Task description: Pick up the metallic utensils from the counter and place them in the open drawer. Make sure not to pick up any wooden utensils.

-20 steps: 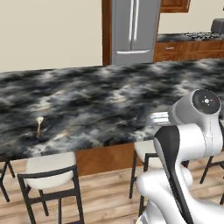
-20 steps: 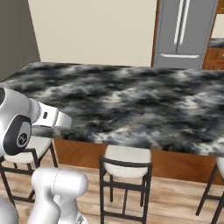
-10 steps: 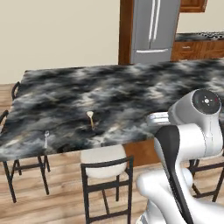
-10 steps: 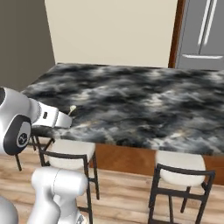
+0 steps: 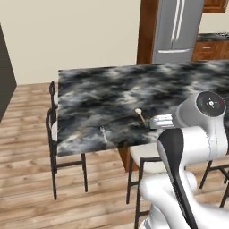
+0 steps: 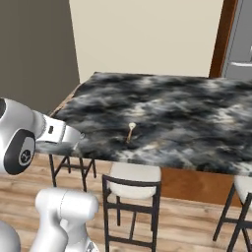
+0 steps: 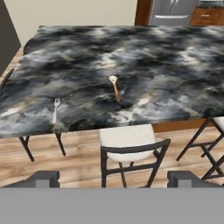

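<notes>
On desk [image 7: 175, 65] near front edge: fork [image 7: 55, 109] left, wooden spoon [image 7: 114, 86] right, well apart | hand [image 7: 113, 178]: fingers spread wide, empty, off the desk above a stool [image 7: 127, 142]

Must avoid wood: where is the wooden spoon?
The wooden spoon lies near the counter's front edge, right of a silver fork, above a stool.
</notes>
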Available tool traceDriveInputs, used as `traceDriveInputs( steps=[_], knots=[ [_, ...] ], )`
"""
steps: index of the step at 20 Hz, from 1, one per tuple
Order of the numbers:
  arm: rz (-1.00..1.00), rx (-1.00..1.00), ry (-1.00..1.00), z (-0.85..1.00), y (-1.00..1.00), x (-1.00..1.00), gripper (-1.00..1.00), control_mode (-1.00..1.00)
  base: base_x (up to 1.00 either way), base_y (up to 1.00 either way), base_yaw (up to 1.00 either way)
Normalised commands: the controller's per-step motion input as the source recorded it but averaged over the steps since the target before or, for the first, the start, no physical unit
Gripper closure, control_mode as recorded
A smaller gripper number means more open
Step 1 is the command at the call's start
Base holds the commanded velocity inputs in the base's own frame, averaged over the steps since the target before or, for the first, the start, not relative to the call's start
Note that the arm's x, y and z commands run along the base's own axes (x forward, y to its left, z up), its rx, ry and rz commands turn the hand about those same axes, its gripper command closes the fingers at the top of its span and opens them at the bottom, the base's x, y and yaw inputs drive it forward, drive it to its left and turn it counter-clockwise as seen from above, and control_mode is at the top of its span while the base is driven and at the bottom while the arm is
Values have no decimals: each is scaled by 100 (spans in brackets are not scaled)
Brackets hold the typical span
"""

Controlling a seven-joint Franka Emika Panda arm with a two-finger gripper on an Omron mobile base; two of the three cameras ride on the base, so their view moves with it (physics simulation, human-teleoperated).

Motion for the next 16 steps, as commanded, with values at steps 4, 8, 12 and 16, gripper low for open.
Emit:
traceDriveInputs(
  steps=[4,8,12,16],
  knots=[
    [0,0,0,0,0,0,-100,100,3,27,0],
    [0,0,0,0,0,0,-100,100,30,34,0],
    [0,0,0,0,0,0,-100,100,53,57,0],
    [0,0,0,0,0,0,-100,100,58,64,0]
  ],
)
